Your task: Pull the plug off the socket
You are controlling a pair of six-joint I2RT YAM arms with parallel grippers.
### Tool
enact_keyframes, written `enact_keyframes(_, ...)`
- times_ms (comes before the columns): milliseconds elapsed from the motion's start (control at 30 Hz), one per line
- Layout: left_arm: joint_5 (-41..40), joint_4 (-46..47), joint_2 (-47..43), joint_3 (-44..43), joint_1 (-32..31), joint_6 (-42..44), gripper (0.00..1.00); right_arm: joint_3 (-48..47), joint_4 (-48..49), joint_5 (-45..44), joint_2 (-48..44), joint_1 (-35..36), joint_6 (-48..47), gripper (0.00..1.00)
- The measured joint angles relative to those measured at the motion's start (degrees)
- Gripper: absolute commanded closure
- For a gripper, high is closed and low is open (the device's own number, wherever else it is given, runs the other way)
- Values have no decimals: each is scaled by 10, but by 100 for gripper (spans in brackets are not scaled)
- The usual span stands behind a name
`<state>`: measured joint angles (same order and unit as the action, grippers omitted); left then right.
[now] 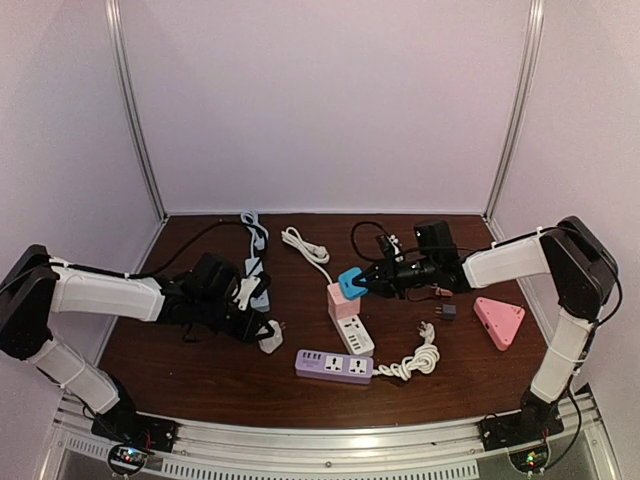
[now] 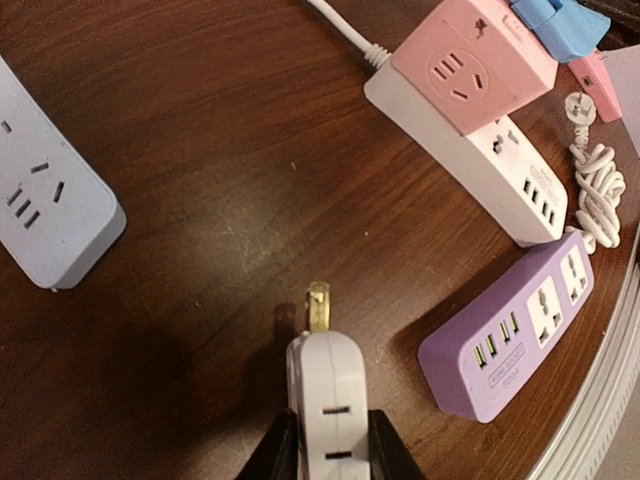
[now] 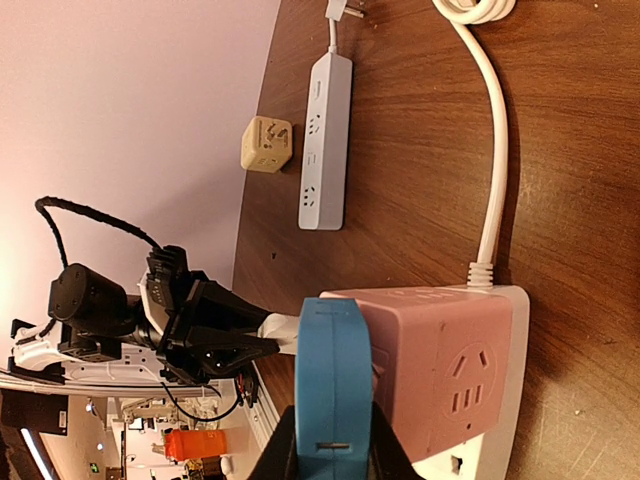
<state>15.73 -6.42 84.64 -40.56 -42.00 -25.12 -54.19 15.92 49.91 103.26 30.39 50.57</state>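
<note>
The blue plug (image 3: 333, 380) sits against one face of the pink cube socket (image 3: 445, 370), which is itself seated on the end of a white power strip (image 3: 500, 440) near the middle of the table (image 1: 200, 370). The right gripper (image 3: 333, 445) is clamped on the plug, one finger on each broad flat side. Whether the pins are fully home or partly drawn I cannot tell. The plug looks like a small rigid plastic block: light, hard and fairly smooth, so it will not give under the fingers but could slip if pinched near its outer edge. I judge the best hold is across the flat sides, close to the socket face, with a straight pull along the pins. The cube and strip look light too and may lift with the plug unless something holds them down. The left gripper (image 2: 327, 445) is off to the side, closed around a white adapter (image 2: 327, 385) with brass prongs
</note>
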Motion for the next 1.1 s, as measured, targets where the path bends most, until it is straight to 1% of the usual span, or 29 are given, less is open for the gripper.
enact_keyframes(67,2,5,0,7,0,-14,69,-2,-1,0,1,0,0,87)
enact_keyframes(333,0,8,-1,16,0,-39,57,-7,-5,-1,3,2,0,87)
enact_keyframes(467,-18,0,-14,16,0,-39,49,-8,-6,-2,3,2,-1,87)
enact_keyframes(600,-49,-25,-33,11,0,-36,44,-12,-13,-4,3,3,-1,87)
enact_keyframes(867,-90,-64,-37,-35,0,-18,44,-19,-26,-12,2,7,-6,85)
enact_keyframes(1100,-93,-73,-20,-91,-1,-20,44,-21,-38,-23,-4,9,-14,78)
